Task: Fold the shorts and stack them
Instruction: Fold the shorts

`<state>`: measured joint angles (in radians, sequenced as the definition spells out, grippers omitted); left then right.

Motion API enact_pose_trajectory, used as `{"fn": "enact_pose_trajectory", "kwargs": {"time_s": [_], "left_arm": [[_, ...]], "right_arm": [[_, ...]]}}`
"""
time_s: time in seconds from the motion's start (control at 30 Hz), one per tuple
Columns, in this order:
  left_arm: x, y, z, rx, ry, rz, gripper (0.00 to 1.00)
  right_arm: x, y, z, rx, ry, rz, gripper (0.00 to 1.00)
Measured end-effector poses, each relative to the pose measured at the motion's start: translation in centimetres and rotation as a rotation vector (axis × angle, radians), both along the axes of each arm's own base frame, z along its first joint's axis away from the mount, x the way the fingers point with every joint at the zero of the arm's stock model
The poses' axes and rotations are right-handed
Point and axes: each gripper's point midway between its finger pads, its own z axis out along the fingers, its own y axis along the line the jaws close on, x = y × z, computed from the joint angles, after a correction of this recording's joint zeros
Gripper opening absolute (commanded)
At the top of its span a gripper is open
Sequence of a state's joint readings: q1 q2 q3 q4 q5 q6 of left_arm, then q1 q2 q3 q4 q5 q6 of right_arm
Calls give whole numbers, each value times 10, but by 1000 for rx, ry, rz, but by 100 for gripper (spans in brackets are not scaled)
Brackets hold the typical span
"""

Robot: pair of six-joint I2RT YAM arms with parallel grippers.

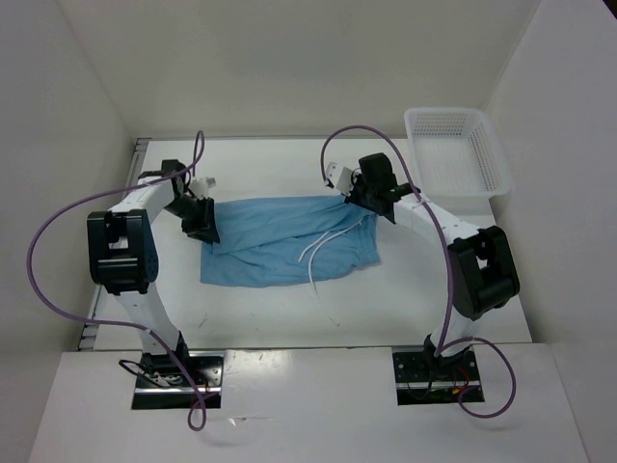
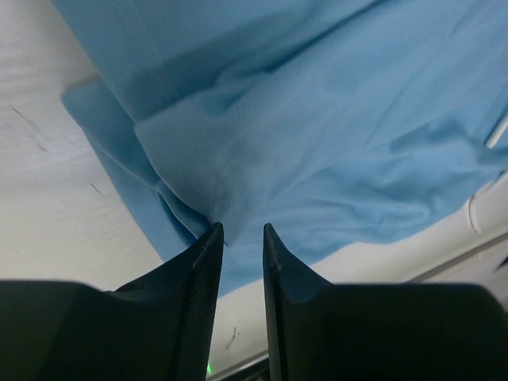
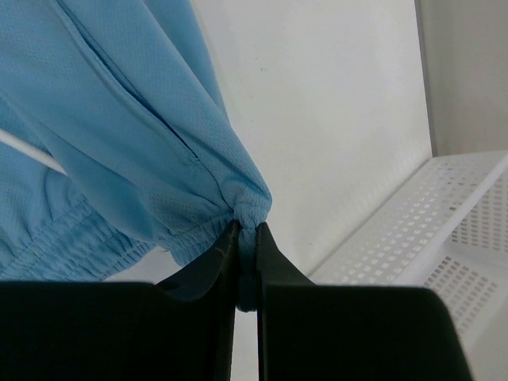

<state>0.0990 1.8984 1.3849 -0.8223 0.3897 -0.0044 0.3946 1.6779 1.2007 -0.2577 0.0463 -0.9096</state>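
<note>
- White table [image 1: 289, 323] boxed in by plain white walls; my two bases sit at the bottom of the overhead frame, left and right of centre.
- My left arm [image 1: 123, 253] rises from its base, elbows out at mid left, then hooks inward and down, so that my left gripper [image 1: 204, 228] points at the left end of the shorts [image 1: 280, 246].
- Its fingers [image 2: 208, 262] stand a little apart, tips right at a creased fold of blue cloth; nothing lies between them, so it grips nothing.
- My right arm [image 1: 480, 270] mirrors this: elbow out at mid right, forearm slanting up and left to my right gripper [image 1: 355, 200] at the upper right corner of the cloth.
- That gripper is closed tight on a bunched corner of the shorts, next to the gathered waistband [image 3: 71, 242].
- The shorts lie flat across the middle of the table, long axis running left to right, waist end at the right, the white drawstring [image 1: 323, 253] looping across the right half.
- Farthest off, in the upper right, a white mesh basket [image 1: 448, 159] stands well apart from the cloth.
</note>
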Motion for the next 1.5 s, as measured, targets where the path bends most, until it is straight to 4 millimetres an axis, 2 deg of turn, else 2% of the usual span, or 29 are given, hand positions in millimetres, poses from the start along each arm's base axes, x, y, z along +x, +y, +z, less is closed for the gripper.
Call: {"fn": "enact_pose_trajectory", "kwargs": {"time_s": [0.17,0.33,0.63,0.9,1.2,1.37,1.5], "left_arm": [[-21,-6,-2,-28,41,-4,34],[-26,-7,-5,-31,51,-6,34],[-8,-4,-17,-17,24,-5,34],[13,7,-15,48,-41,5,35],[13,16,-18,100,-40,16,35],[14,10,-16,66,-43,9,35],[14,3,-13,20,-48,0,31]], "right_arm": [[-1,0,-2,-3,6,1,0],[-1,0,-2,-5,5,4,0],[-1,-1,-2,-10,4,8,0],[-2,-2,-5,-24,7,18,0],[-2,-2,-5,-30,5,24,0],[-2,-2,-5,-34,4,29,0],[-3,-2,-6,-41,5,34,0]]}}
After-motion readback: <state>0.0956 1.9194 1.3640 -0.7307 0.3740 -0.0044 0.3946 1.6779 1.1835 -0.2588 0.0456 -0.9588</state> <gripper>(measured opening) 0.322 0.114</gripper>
